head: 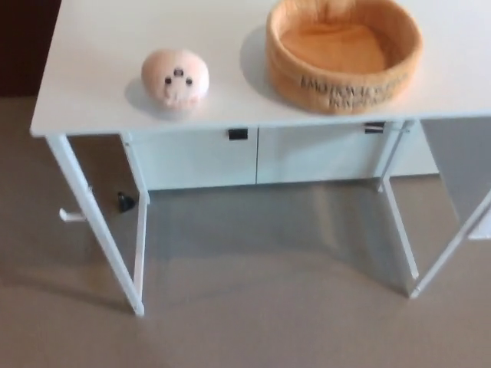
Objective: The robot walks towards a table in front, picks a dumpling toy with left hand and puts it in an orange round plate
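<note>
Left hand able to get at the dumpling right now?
Probably not yet. No hand is in view, and the table edge still sits across a stretch of floor. Nothing covers the dumpling; it lies alone, left of the plate, so the way looks free once closer.

A plain indoor room, likely a lab or test space: a bare white surface (pixel 92 84) on thin white metal legs (pixel 100 238) stands on smooth grey-beige flooring (pixel 253 307), with white cabinet doors (pixel 199 157) bearing small black handles (pixel 238 134) behind.
</note>
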